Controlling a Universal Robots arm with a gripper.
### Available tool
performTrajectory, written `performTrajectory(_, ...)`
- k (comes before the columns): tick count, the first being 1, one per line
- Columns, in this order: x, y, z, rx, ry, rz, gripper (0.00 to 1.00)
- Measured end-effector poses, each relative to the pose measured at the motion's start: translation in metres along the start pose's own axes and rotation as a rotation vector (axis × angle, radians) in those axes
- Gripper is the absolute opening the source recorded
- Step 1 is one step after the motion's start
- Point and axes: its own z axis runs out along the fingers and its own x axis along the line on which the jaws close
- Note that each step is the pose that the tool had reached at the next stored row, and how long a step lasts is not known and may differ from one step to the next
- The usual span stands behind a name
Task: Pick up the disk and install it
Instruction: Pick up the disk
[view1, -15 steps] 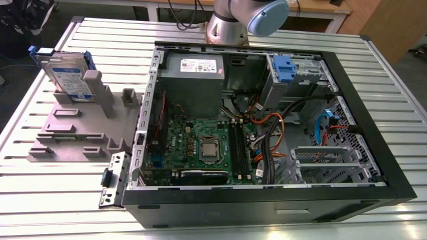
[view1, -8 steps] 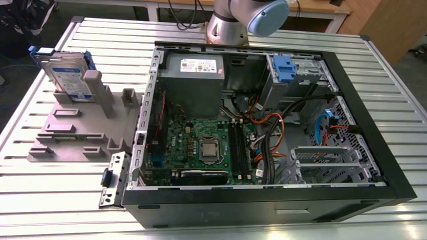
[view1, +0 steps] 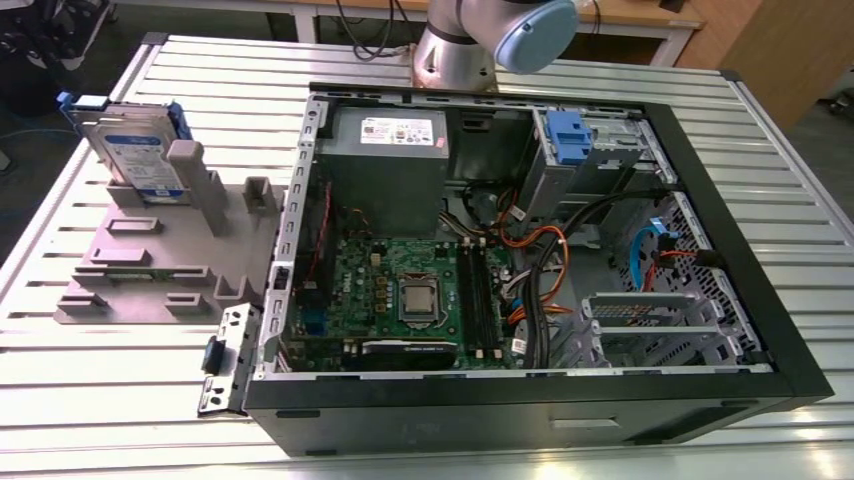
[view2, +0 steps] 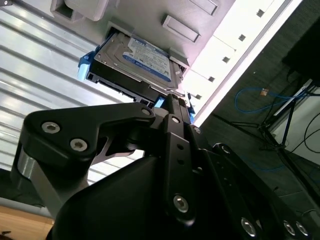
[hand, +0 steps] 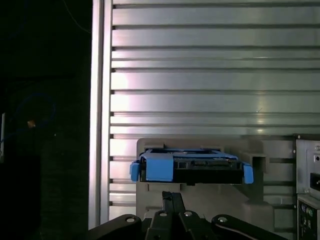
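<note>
1. Black jaws in the first wrist view look pressed together at the tips and hold nothing.
2. Just beyond them, not touching, the disk (hand: 192, 167) stands on its short edge in a grey holder (hand: 255, 200). Blue tabs (hand: 247, 173) stick out at both ends.
3. In the second wrist view, the disk's white-and-blue label faces the camera past the jaws.
4. Beyond the holder, the ribbed metal desk (hand: 200, 75) runs on to its far edge.
5. In the exterior view, an open case (view1: 534, 410) lies on the desk — its green board (view1: 414, 290) is in the middle and a grey box (view1: 387, 150) sits farther back.
6. The holder sits just beside the case, on the exterior view's left. The disk is upright at the holder's far end, well apart from the case's bays.
7. Farthest back, the arm (view1: 487, 40) rises behind the case.
</note>
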Motion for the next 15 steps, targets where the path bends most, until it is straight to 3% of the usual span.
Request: performTrajectory(15, 0.0, 0.0, 0.0, 0.0073, 0.0095, -0.21, 0.11)
